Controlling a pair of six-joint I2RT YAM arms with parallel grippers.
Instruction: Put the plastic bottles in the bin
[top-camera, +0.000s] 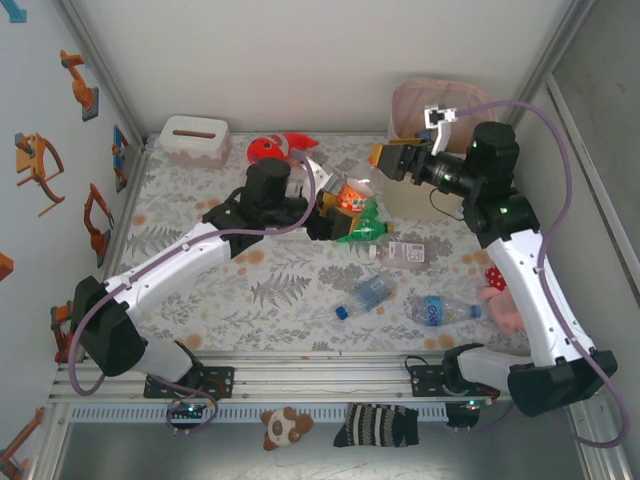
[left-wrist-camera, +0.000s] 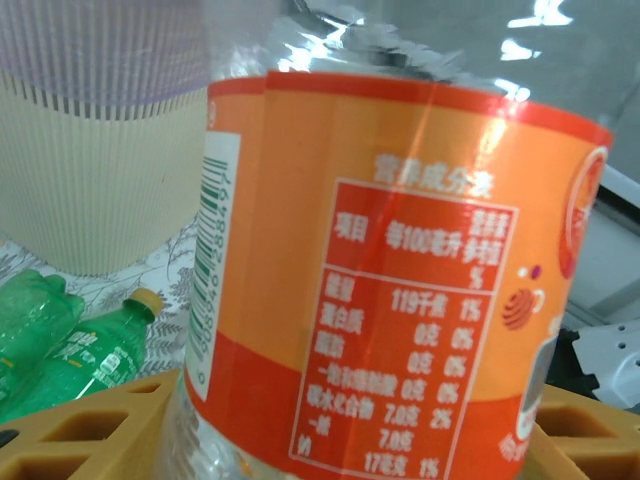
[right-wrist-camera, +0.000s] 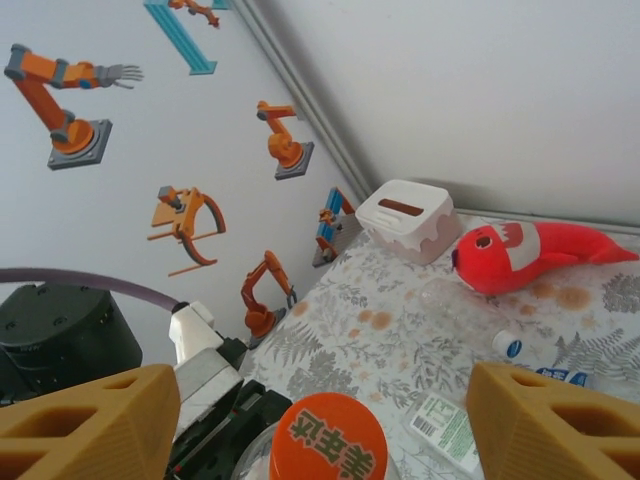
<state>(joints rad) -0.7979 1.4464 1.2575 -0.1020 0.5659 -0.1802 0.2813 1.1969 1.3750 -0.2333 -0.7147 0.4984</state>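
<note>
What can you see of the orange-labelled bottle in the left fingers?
The orange-labelled bottle is clear, crinkled plastic with a glossy orange-and-red wrap bearing white print and a barcode, and an orange cap. It is held in the air, clamped between the tan fingers of the left gripper, with the bin beyond it.

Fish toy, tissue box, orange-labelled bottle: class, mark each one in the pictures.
fish toy (right-wrist-camera: 540, 255), right wrist view, on its red body.
tissue box (right-wrist-camera: 415, 235), right wrist view, on its white side.
orange-labelled bottle (left-wrist-camera: 400, 300), left wrist view, on its label.
</note>
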